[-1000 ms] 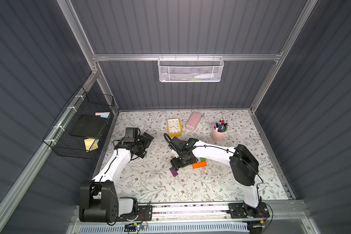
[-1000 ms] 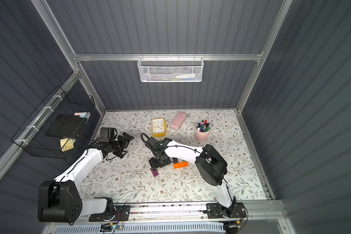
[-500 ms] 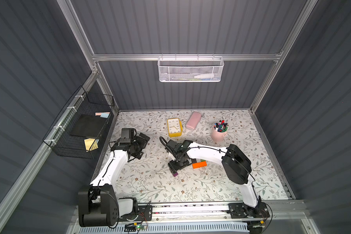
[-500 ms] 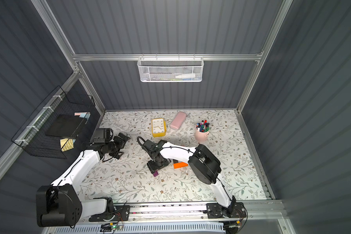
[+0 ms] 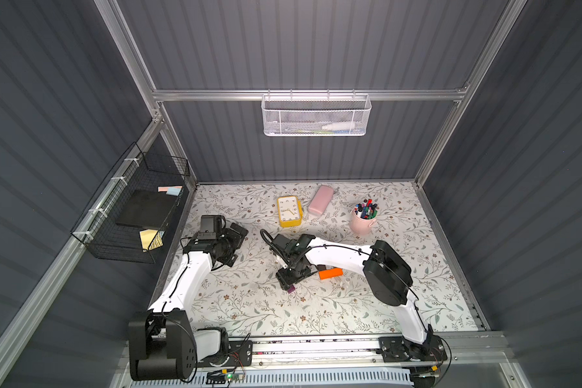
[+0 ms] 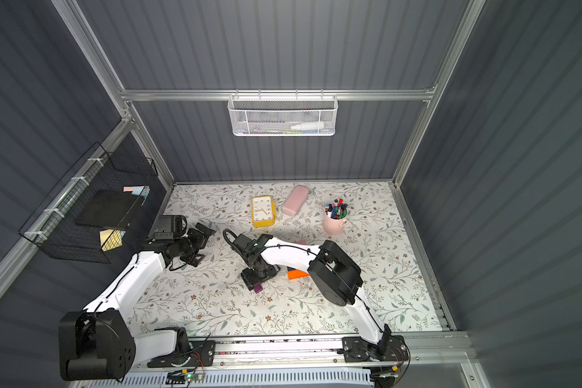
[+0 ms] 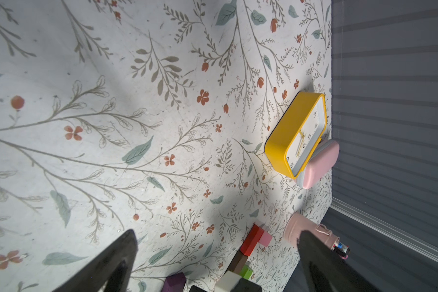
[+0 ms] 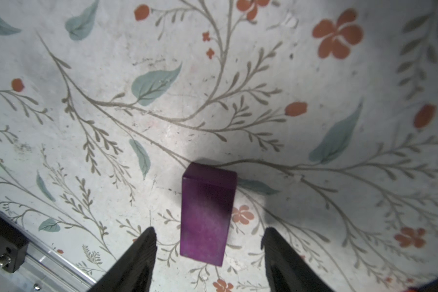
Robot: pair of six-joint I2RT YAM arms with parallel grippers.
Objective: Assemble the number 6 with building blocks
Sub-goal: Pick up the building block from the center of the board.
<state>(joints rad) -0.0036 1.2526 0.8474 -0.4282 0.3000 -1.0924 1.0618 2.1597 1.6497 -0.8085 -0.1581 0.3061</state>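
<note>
The purple block [image 8: 208,215] lies flat on the floral mat between the fingers of my right gripper [image 8: 209,228]. That gripper is open, with a gap on each side of the block. In both top views the right gripper [image 5: 288,280] points down over the purple block [image 5: 291,289], and the orange block [image 5: 330,273] lies just to its right. In the left wrist view the red block [image 7: 252,239] and brown block [image 7: 239,263] lie end to end. The pink block [image 7: 265,238] sits by the red one and the green cube [image 7: 246,271] by the brown one. My left gripper [image 7: 217,232] is open and empty at the mat's left.
A yellow clock [image 5: 289,211], a rounded pink case [image 5: 320,200] and a pink cup of pens [image 5: 363,218] stand along the back. A black wire basket [image 5: 131,208] hangs on the left wall. A white mesh basket [image 5: 316,116] hangs on the back wall.
My right gripper has moved down to straddle the purple block, and its fingers have come in slightly. The left arm has drawn back a little to the left.
</note>
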